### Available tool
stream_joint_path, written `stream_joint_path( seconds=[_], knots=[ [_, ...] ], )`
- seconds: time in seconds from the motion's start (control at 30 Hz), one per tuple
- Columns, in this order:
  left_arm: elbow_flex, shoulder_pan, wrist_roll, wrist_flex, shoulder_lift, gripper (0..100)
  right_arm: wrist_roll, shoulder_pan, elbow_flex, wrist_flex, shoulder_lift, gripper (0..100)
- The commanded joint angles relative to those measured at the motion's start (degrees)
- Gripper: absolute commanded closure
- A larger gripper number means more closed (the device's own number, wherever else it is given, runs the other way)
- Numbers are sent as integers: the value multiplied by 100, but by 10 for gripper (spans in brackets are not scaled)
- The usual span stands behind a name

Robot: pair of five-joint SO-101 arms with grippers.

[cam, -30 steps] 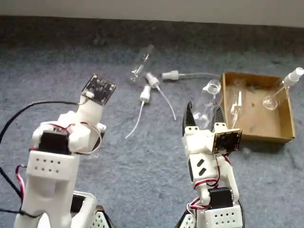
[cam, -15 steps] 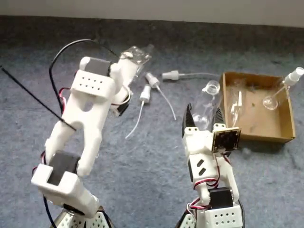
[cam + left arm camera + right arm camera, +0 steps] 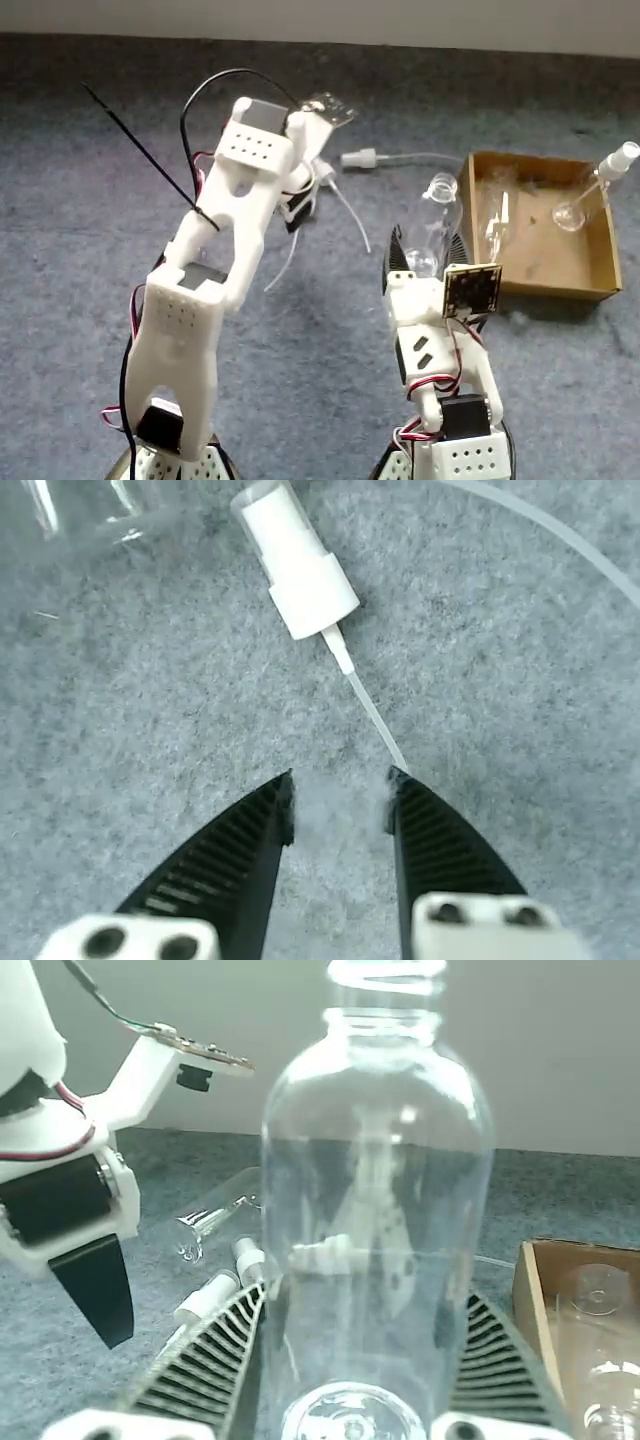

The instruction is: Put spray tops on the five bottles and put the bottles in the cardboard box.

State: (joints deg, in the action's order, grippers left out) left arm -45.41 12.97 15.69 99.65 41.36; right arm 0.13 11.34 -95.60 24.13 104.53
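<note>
the left end effector (image 3: pixel 340 780) was open a little way, low over the grey desk (image 3: pixel 120 730). a white spray top (image 3: pixel 298 572) lay in front of it, and its thin tube (image 3: pixel 365 705) ran back to one finger tip. the right end effector (image 3: pixel 365 1305) was gripping a clear bottle (image 3: pixel 375 1160) by its bottom half, with the open neck pointing away. near it sat the cardboard box (image 3: pixel 590 270), and a capped bottle (image 3: pixel 578 208) leaned in its far corner.

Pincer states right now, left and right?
Left pincer: open, empty, by a spray top.
Right pincer: shut on a bottle.
</note>
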Motion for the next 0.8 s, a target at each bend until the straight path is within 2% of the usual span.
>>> stream_joint_path(
  seconds=[0.0,0.23,0.77],
  knots=[
    [-813,127,26,-35,171,862,-53,48,-989,13,57,810],
    [-1648,127,26,-466,910,803,-53,48,-989,13,57,810],
    [-3793,57,18,-1143,2686,801,-53,48,-989,13,57,810]
  ],
)
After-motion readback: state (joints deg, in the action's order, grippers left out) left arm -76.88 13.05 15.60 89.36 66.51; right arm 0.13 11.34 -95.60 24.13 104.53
